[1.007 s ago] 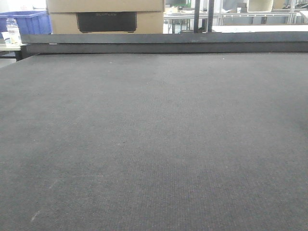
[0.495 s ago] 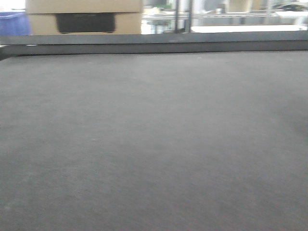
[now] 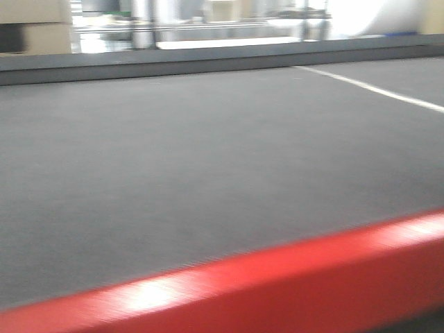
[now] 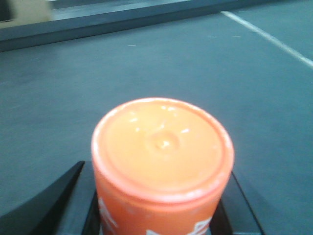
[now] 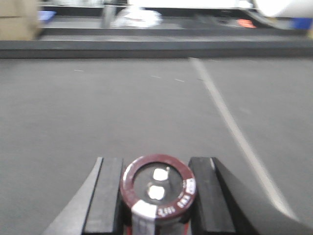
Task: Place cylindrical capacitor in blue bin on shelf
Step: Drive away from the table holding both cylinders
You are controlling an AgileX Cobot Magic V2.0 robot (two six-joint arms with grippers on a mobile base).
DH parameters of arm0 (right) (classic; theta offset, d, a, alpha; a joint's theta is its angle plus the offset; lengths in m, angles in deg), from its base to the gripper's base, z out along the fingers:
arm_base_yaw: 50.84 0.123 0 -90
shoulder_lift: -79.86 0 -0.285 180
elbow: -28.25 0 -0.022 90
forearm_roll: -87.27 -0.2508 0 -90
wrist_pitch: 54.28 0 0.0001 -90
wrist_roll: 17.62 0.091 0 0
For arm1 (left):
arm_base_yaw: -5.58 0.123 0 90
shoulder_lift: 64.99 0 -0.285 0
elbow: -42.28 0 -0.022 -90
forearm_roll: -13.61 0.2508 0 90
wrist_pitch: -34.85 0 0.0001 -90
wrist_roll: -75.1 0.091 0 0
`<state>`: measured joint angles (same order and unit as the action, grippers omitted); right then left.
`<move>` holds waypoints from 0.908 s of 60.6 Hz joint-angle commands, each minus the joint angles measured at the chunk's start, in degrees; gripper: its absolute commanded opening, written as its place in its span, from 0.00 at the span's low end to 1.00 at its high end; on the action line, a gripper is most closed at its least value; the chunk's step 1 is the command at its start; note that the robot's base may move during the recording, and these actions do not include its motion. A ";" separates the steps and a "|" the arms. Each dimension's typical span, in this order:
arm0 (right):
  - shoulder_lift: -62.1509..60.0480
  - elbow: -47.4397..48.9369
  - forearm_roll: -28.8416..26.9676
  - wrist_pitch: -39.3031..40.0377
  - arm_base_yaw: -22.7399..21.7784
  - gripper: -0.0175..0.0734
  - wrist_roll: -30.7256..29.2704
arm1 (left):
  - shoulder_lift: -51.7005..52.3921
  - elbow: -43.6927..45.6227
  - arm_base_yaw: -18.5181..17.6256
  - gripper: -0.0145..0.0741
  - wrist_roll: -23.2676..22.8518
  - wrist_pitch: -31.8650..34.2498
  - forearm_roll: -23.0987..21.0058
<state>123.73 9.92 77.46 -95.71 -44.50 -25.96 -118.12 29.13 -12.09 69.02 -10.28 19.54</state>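
- Up close in the left wrist view, the orange-red, can-shaped cylindrical capacitor stands upright with its flat, dimpled end facing the camera. White printing shows low on its side, too cropped to read.
- The left gripper is clenched on it, with black fingers showing on either side of the body at the bottom edge.
- In the right wrist view, the right gripper grasps a dark red round can with two white studs on top. Its black pads press against both flanks of the can.
- Across the bottom of the front view runs a blurred, glossy red band.
- Beyond it lies the dark grey matte tabletop, which spreads under both held items.
- A thin white line crosses the tabletop on the right, running away towards the far edge.
- A raised dark rail borders the table's far side.
- Farthest off, a tan cardboard box sits at upper left, and the bright background beside it is too blurred to make out.
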 commanded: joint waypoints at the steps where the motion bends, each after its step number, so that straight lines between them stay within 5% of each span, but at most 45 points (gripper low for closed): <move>1: -0.14 0.49 0.20 1.10 0.14 0.01 -0.16 | 0.21 0.40 -0.42 0.04 -0.02 1.14 -0.13; 55: -0.14 0.49 0.20 1.10 0.14 0.01 -0.16 | 0.21 0.40 -0.42 0.04 -0.02 1.14 -0.13</move>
<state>123.73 9.92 77.46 -95.71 -44.50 -25.96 -118.12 29.13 -12.09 69.02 -10.28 19.54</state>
